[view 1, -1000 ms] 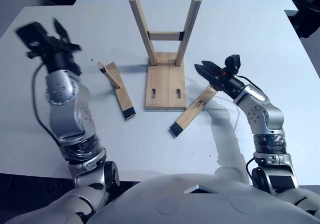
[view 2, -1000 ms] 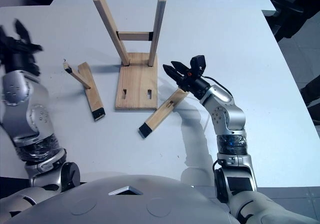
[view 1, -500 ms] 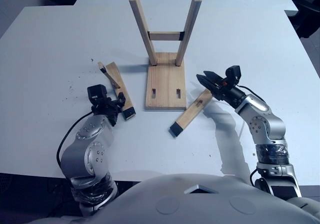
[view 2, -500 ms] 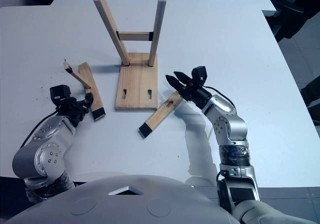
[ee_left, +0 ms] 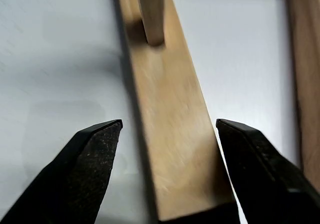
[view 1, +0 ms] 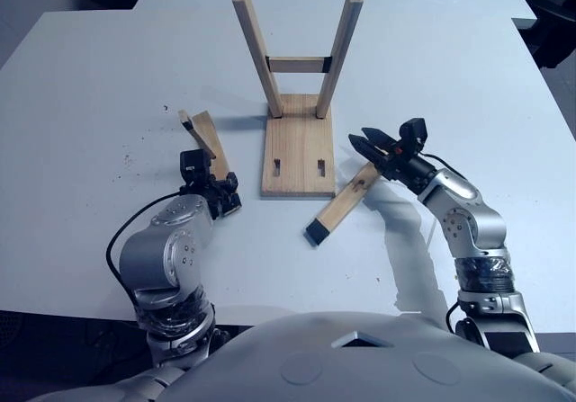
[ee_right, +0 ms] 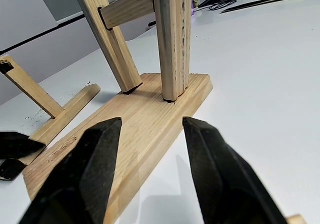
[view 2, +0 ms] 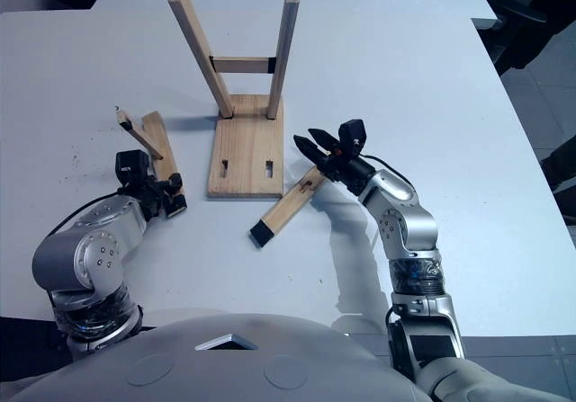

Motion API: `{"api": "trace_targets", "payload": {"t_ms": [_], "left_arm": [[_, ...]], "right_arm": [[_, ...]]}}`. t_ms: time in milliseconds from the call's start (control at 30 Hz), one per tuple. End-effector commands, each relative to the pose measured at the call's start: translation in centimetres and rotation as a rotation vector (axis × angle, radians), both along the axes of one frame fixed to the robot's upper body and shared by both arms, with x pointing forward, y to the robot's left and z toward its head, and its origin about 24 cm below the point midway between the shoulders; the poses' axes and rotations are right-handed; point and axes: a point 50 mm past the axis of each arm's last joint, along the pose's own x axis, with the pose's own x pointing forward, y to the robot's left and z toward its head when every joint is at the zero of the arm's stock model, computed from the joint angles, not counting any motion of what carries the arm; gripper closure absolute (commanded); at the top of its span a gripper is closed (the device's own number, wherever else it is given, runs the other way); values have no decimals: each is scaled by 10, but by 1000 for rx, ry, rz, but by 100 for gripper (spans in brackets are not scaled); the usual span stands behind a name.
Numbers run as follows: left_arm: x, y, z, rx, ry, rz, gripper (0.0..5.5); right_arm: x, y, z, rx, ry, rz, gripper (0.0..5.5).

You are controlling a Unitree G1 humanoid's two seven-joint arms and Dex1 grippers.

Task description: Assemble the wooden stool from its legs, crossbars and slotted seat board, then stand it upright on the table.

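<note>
Two legs lie loose: with the left claw (view 1: 216,189) spread open astride the capped end of the left leg (view 1: 211,153) at the seat board's (view 1: 297,157) 9 o'clock, it should centre and pinch the sides squarely, while the right claw (view 1: 364,139) hangs released above the right leg (view 1: 342,202) at 4 o'clock.

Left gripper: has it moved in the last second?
Yes. The left gripper dropped from high on the left to the near end of the loose leg beside the seat board.

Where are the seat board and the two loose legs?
Seat board (view 1: 298,146): left eye view, bare centre.
Right loose leg (view 1: 340,206): left eye view, mid-length.
Left loose leg (view 2: 160,135): right eye view, far half.
</note>
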Motion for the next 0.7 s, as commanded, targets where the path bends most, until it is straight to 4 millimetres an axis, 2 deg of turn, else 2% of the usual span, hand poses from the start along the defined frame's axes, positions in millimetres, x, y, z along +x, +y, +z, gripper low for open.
{"api": "trace_targets", "payload": {"t_ms": [33,167,367,467,533,633,700], "left_arm": [[-4,-5,-9,-56,70,-46,200],[-11,1,-12,-48,101,-22,241],[-16,9,-10,-1,104,-5,340],[-7,19,-1,45,36,23,349],[19,30,25,88,-135,67,349],[76,52,105,103,-556,157,349],[94,58,151,-27,-777,183,349]], "right_arm": [[0,5,-1,-2,-4,5,325],[0,8,-2,-1,-1,11,325],[4,7,3,13,-23,-19,325],[7,8,15,6,-69,-39,325],[9,13,32,-60,-153,-33,325],[18,20,91,-87,-337,-77,325],[29,22,127,-101,-425,-116,325]]}}
